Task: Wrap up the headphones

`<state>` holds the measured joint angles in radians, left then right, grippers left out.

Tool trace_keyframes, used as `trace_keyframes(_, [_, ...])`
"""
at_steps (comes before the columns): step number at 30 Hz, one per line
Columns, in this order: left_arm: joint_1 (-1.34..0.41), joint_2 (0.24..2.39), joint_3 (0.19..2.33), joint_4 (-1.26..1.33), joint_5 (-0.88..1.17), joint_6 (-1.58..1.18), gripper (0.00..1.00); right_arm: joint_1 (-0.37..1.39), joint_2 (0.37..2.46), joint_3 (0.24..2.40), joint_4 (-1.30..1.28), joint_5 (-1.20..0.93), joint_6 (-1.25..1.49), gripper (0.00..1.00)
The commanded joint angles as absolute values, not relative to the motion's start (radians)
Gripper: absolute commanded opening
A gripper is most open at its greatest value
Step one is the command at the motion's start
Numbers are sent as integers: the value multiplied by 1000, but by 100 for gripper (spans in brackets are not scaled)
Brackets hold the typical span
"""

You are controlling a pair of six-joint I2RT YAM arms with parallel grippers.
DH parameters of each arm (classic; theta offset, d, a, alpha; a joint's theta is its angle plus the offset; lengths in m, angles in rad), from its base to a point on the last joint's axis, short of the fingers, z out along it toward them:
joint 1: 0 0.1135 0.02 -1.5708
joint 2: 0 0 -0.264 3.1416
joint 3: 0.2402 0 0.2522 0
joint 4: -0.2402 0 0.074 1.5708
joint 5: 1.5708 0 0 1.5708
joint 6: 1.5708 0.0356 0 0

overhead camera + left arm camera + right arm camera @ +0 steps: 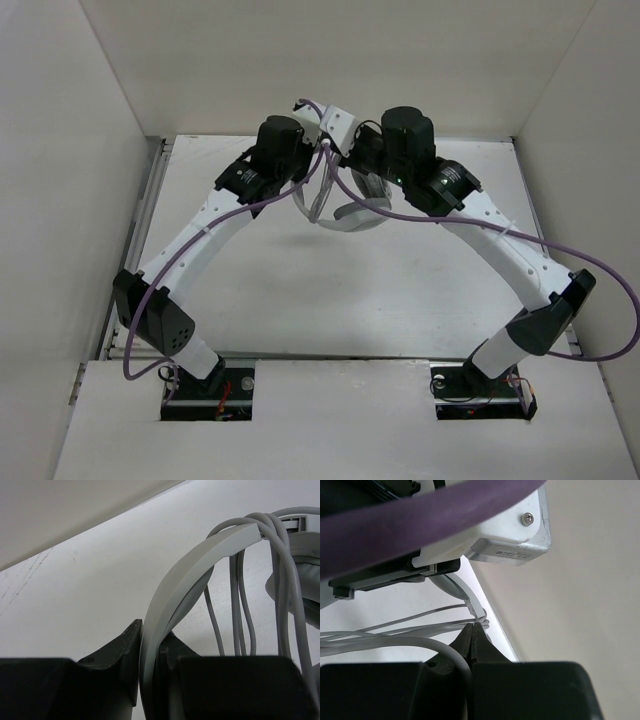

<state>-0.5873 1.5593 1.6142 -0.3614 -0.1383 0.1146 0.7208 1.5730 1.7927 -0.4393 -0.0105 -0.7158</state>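
Top external | arms bent inward | left claw clamps headphones | right claw clenched, seemingly on cable

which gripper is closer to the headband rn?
Left. The left gripper is clamped on the headband itself. The right gripper is off the band, pinched shut on the cable.

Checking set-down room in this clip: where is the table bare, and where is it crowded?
Bare: the wide table patch between the left arm and right arm, near their bases; narrower strips outside each arm along the side walls. Crowded: the far middle, where the left hand and right hand grip the headphones.
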Motion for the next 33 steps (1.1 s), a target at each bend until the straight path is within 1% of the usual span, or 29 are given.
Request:
trace_keyframes(1, [-585, 1490, 1634, -308, -91, 80, 0, 706, 1589, 1841, -405, -29, -702, 0])
trace_keyframes(8, [-593, 1462, 1606, -337, -32, 94, 0, 659, 1595, 1844, -414, -20, -816, 0])
trace_keyframes(12, [-597, 1450, 1594, -351, -12, 98, 0, 627, 1589, 1862, -437, -28, -850, 2])
trace_keyframes(17, [-608, 1443, 1591, -359, 6, 100, 0, 588, 1574, 1858, -475, -80, -845, 9])
trace_keyframes(22, [-625, 1433, 1594, -374, 35, 104, 0, 565, 1572, 1867, -563, -158, -859, 19])
trace_keyframes(25, [-631, 1421, 1592, -380, 51, 107, 0, 536, 1571, 1864, -594, -213, -862, 24])
trace_keyframes(33, [-616, 1382, 1574, -402, 71, 100, 0, 430, 1569, 1832, -646, -359, -861, 29])
